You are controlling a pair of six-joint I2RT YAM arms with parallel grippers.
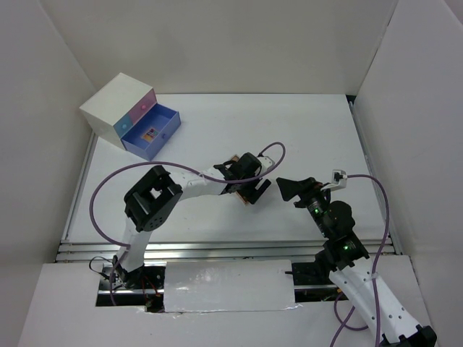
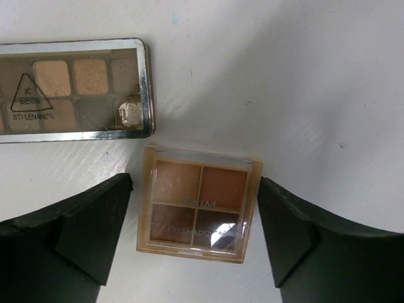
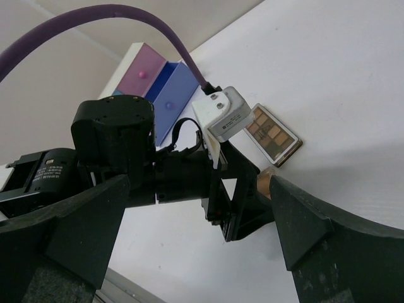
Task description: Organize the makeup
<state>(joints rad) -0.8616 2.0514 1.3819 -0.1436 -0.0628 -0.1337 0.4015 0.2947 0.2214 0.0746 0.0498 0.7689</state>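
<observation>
Long palette (image 2: 74, 88) — square palette (image 2: 199, 202) — two

i read this as a robotics lab test cell: plain white panels (image 1: 36, 144) box in a white table (image 1: 304, 137), the left arm (image 1: 155, 199) and right arm (image 1: 340, 242) i drive are bolted to an aluminium rail (image 1: 231, 251) at its near edge, and a purple cable (image 3: 95, 12) loops loose.

The long palette (image 2: 76, 88), on the tabletop (image 2: 284, 76) beyond the left fingers (image 2: 88, 227), shows a triangle mark (image 2: 25, 95) with blurred letters inside and "STYLENANDA" beneath it. The small four-pan palette (image 2: 199, 202), between those fingers, bears faint lid lettering; its lower line reads "EYESHADOW". In the right wrist view, a motor label (image 3: 53, 169) above the left finger is too small to read.
</observation>
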